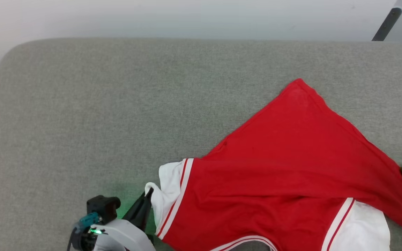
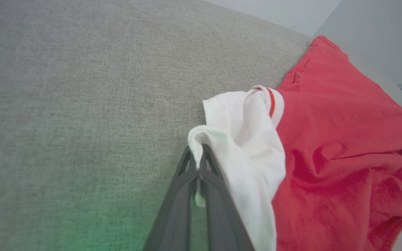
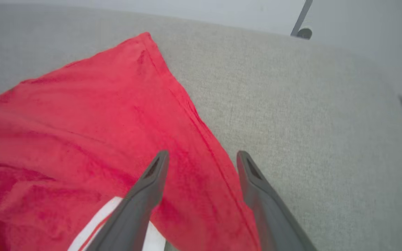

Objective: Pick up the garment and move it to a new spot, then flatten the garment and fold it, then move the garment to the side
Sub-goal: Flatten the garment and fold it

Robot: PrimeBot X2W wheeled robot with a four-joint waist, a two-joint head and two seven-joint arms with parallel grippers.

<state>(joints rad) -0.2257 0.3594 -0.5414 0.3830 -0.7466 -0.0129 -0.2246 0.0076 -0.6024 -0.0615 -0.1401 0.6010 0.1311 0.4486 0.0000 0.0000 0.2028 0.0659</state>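
On the grey cloth worktop [image 1: 82, 104] the garment [image 1: 291, 167] lies rumpled to our right, and we judge it soft, light and limp, best taken at corners: left end effector [image 2: 196, 157] pinches its white sleeve [image 2: 246, 139], right end effector [image 3: 202, 157] stands wide at its red edge [image 3: 215, 164].

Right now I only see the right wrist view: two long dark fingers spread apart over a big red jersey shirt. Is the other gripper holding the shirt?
Observer: Yes. The left gripper is shut on a bunched white sleeve of the red jersey shirt.
Operator: Where is that sleeve?
Observer: At the shirt's left end, low in the head view, on the grey fabric surface.
Operator: Is anything lit up over there?
Observer: A green light glows on the left arm's wrist and tints the surface beside it.
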